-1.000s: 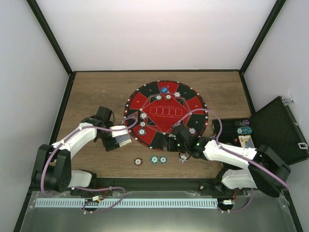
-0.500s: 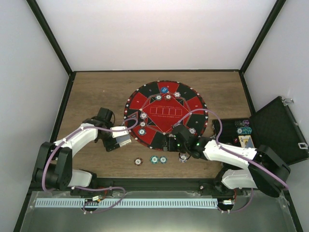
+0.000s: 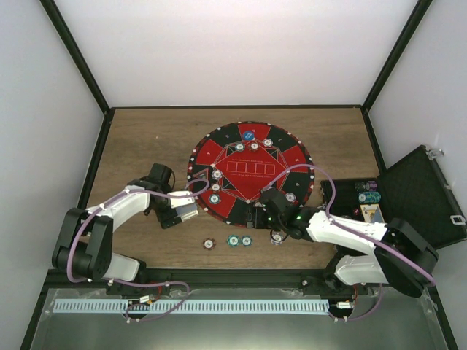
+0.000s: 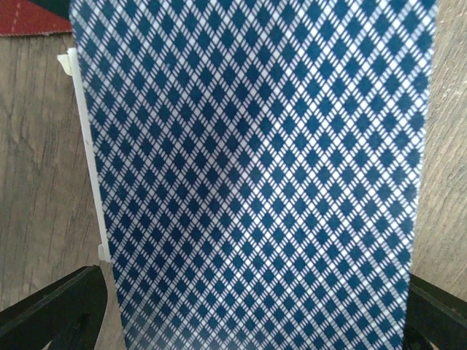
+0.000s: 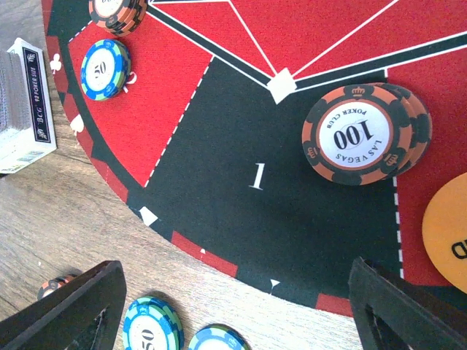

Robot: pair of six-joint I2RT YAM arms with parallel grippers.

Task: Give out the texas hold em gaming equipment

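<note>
Card box [image 3: 187, 211] left of mat [image 3: 292, 157] (chips [image 3: 233, 240] before).

Wooden table [image 3: 146, 138], round red-and-black mat [image 3: 252, 171], card deck [image 3: 187, 211] (just left), loose chips [image 3: 233, 240] in front

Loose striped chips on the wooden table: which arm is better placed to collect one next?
Probably right: the right gripper, open, hovers near a teal striped chip; left gripper straddles the blue-diamond deck.

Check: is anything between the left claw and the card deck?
Nothing visible. The card deck fills the left wrist view, directly between the fingers of the left claw, which flank its sides. They are open and do not grip it yet.
</note>
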